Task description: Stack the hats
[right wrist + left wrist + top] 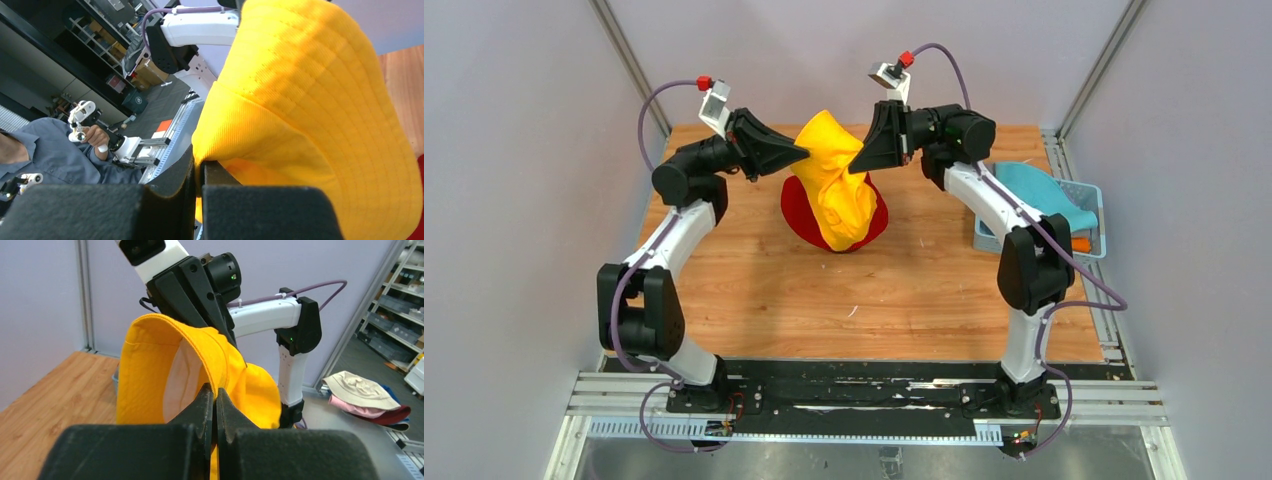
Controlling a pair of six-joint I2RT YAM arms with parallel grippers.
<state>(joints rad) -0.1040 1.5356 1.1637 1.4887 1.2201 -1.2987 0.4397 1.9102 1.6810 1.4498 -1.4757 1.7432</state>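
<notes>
the table [904,290] held the work at its far middle. at its right edge sat the basket [1101,222], keeping the teal hat [1036,190] and a sliver of what looked like the orange hat [1081,243] in reserve. the yellow hat [834,185] hung between the arms, stretched and twisted, right over the red hat [796,215], which lay spread on the wood as the base of the stack; whether the yellow's low edge touched it could not be told. the left gripper [804,152] was clamped on the yellow brim from the left and the right gripper [856,160] from the right, jaws pressed onto the fabric, probably to keep the hat open so it could settle over the red one.
</notes>
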